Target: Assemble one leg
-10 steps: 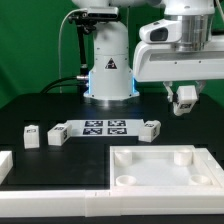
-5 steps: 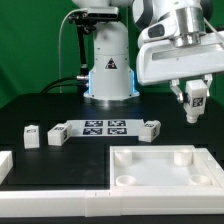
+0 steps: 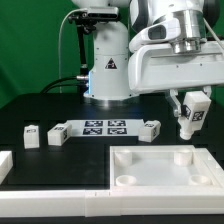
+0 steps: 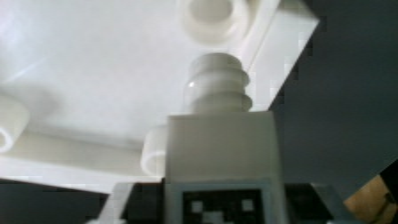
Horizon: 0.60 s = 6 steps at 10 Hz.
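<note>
One leg (image 3: 150,128) lies just beside the marker board (image 3: 104,127), at its end on the exterior view's right. Another leg (image 3: 57,133) lies at the opposite end, with a third leg (image 3: 31,135) farther out. The tabletop (image 3: 150,170) sits before the board, and the gripper (image 3: 189,118) holds a fourth leg (image 3: 187,124) above its far edge.

Plain green backdrop (image 3: 30,50) rises behind the bench's far edge, across its whole width. Bench top (image 3: 40,108) black, matte, evenly lit; slightly paler sheen toward the far edge.

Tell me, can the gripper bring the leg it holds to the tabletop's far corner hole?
Probably yes: the gripper holds the leg in open air near the tabletop, with nothing between it and the hole.
</note>
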Available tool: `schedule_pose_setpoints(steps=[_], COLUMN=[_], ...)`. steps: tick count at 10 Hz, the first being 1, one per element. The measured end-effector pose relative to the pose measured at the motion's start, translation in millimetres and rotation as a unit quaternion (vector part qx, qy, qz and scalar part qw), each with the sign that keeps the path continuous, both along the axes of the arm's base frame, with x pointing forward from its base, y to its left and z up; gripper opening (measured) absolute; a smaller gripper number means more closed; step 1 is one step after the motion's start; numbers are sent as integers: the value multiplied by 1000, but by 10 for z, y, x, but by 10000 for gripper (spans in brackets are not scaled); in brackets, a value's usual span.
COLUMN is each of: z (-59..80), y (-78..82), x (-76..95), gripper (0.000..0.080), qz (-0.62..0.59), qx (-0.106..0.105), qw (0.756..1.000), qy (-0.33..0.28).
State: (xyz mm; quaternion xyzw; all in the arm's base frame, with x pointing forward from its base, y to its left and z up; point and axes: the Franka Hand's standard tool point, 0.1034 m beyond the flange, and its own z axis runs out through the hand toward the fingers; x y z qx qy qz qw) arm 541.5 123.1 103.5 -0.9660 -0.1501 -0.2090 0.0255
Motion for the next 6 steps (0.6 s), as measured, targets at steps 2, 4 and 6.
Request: schedule_pose_setpoints(steps=[2,4,6], z=[-63,-68,-52], y=[-56,-60,-63], x=[155,155,199], gripper=[285,285,285], qz=[-5,-5,-3], qx=[0,1,4], qw=[1000,1000,1000], qy=[-3,-4,-31])
